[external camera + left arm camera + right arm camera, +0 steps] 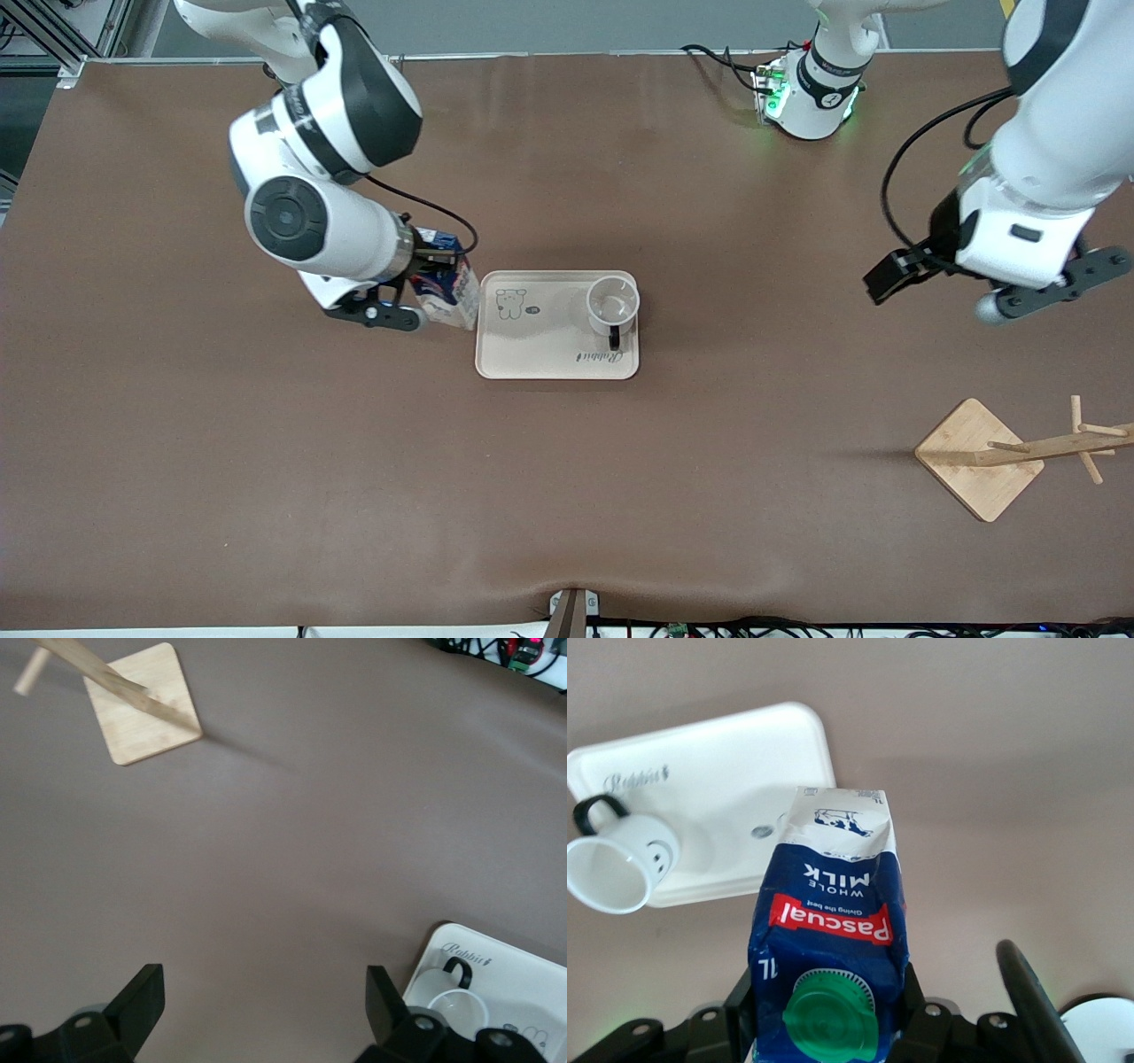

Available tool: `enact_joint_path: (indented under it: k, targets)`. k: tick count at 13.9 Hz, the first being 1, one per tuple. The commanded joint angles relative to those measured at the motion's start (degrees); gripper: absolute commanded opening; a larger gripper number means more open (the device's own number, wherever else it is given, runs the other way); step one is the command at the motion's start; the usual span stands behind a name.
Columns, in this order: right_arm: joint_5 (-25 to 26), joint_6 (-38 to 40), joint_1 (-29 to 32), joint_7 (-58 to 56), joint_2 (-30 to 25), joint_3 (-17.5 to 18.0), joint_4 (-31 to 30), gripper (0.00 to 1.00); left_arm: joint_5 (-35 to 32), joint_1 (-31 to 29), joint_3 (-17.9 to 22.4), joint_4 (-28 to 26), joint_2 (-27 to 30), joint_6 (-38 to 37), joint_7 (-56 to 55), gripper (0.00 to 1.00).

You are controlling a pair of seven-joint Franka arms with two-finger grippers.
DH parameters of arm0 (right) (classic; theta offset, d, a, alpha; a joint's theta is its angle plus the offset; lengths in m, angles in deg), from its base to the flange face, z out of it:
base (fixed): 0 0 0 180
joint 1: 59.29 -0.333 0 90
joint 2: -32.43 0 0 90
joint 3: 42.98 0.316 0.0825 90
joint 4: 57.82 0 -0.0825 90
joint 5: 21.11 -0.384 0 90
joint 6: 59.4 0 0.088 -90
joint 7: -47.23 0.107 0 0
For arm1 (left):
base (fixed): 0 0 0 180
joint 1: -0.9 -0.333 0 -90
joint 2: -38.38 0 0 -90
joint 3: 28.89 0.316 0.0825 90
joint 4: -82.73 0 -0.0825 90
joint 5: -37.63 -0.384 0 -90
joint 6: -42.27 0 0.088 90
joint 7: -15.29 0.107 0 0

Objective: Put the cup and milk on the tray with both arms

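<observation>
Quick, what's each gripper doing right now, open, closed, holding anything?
Left gripper: open, empty, over bare table.
Right gripper: shut on the milk, beside the tray, which already holds the cup.

**Robot lab bench**

A lab: two white arms [328, 177] bolted at a brown-covered table [567, 496], aluminium framing [53, 35] in one corner, cables [797, 627] along the near edge, a green-lit base [802, 97].
</observation>
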Motion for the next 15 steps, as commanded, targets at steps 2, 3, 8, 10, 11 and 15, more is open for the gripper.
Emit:
enact_joint_path:
  k: [2, 3, 8, 10, 11, 15]
  targets:
    - [-4.35, 0.89, -1.16, 1.4, 5.55, -0.49, 5.86, 0.26, -0.41, -3.43, -0.36, -2.27, 4.9, -4.3, 8.98, 1.0]
    - [-4.35, 0.8, -1.51, 1.31, 6.69, -0.48, 6.39, 0.26, -0.33, -3.26, 0.07, -2.62, 5.26, -4.58, 10.39, 1.0]
    - [-4.44, 0.54, -2.39, 1.22, 11.18, -0.4, 8.32, 0.26, -0.41, 4.02, 9.37, -9.73, 10.79, -2.12, 17.0, 1.0]
    - [-4.44, 0.54, -3.0, 1.22, 13.02, -0.4, 9.82, 0.26, -0.41, 6.75, 13.51, -12.45, 13.16, -2.03, 17.79, 1.0]
    - [-4.44, 0.54, -2.92, 1.05, 13.64, -0.48, 10.43, 0.26, -0.41, 6.94, 14.05, -13.08, 13.52, -2.12, 17.7, 1.0]
    - [-4.44, -0.95, -3.53, -0.62, 15.32, -0.4, 12.46, 0.26, -0.41, 10.26, 18.87, -14.49, 14.67, -1.86, 18.14, 1.0]
